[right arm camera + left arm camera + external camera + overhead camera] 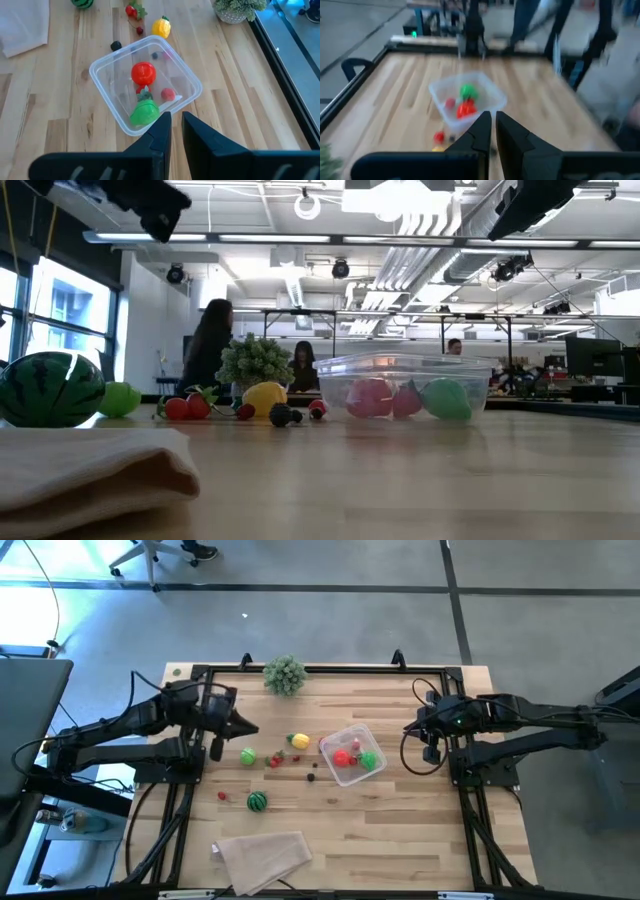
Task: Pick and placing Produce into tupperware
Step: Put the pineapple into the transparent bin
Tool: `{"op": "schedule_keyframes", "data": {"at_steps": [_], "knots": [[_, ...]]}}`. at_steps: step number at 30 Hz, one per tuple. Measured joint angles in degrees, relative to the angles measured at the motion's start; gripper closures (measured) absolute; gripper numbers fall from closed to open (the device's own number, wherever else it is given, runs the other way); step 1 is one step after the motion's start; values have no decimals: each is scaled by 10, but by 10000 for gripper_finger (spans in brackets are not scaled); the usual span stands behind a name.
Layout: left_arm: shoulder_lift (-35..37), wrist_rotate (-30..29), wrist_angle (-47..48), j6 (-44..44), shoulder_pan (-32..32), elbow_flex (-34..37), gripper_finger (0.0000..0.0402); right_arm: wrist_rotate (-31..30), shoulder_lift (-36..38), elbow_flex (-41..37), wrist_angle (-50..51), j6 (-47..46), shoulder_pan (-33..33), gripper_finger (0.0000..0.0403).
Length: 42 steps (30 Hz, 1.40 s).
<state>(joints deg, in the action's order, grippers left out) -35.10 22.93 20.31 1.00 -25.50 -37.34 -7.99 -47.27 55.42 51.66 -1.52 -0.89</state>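
Observation:
The clear tupperware (352,753) stands on the wooden table at its middle, holding a red ball (143,73), a green piece (145,113) and a small red piece (168,93). Loose produce lies on the table to its left: a yellow piece (299,741), a green piece (248,755), small red pieces (275,758) and a striped watermelon ball (257,801). My left gripper (250,728) hangs shut above the table, left of the produce. My right gripper (176,117) hangs shut to the right of the tupperware. Neither holds anything.
A bushy grey-green plant (285,674) stands at the far edge. A folded beige cloth (262,856) lies near the front edge. Bare wood lies between the cloth and the tupperware. People show in the room beyond the table (210,345).

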Motion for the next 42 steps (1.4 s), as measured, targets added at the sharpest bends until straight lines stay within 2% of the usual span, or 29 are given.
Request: {"op": "schedule_keyframes", "data": {"at_steps": [5,11,18,21,24,28,31,34,38,42], "knots": [[0,0,-71,-41,0,0,385,0,0,0,0,0,0,368],[0,0,-111,-74,0,0,385,0,0,0,0,0,0,368],[-10,-4,-236,-59,0,-3,385,0,0,0,0,0,0,368],[-39,-23,-265,-52,-8,-38,385,0,0,0,0,0,0,368],[-90,-11,-208,-20,-31,-107,385,0,0,0,0,0,0,368],[-200,2,0,48,-64,-213,385,0,0,0,0,0,0,368],[-299,1,108,98,-77,-260,385,0,0,0,0,0,0,368],[-385,-8,137,172,-76,-289,385,0,0,0,0,0,0,368],[-491,-62,165,259,-69,-314,385,0,0,0,0,0,0,368],[-564,-121,201,286,-58,-339,385,0,0,0,0,0,0,368]]}}
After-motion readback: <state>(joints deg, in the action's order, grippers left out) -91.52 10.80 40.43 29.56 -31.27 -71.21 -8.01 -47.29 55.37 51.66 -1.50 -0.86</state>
